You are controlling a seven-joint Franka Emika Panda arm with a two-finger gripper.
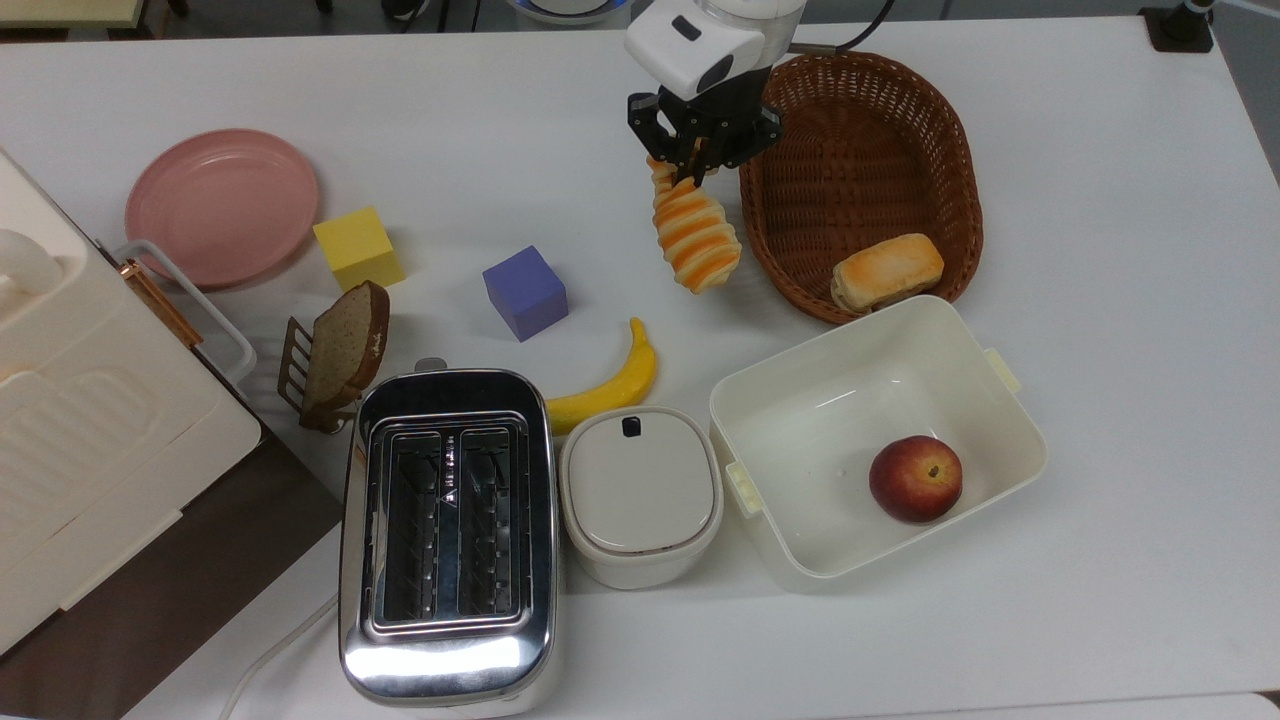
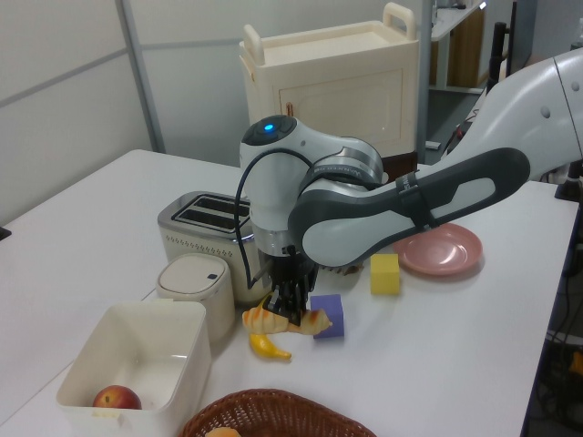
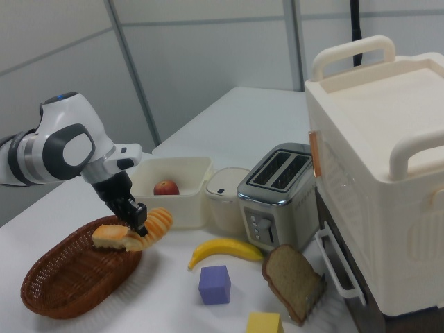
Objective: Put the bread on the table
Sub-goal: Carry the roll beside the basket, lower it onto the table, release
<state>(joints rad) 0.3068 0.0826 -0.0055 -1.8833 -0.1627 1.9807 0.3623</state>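
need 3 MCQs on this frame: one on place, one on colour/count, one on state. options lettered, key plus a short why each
1. Where is the bun?
A. in the basket
B. in the white tub
C. on the pink plate

2. How many cubes stand on the table?
A. one
B. two
C. four

3. What state is the bread in?
A. lying in the basket
B. held by the gripper
C. slotted in the toaster

Key:
1 A: the bun lies inside the basket.
2 B: a yellow cube and a purple cube stand on the table.
3 B: the gripper grips the bread by one end, beside the basket.
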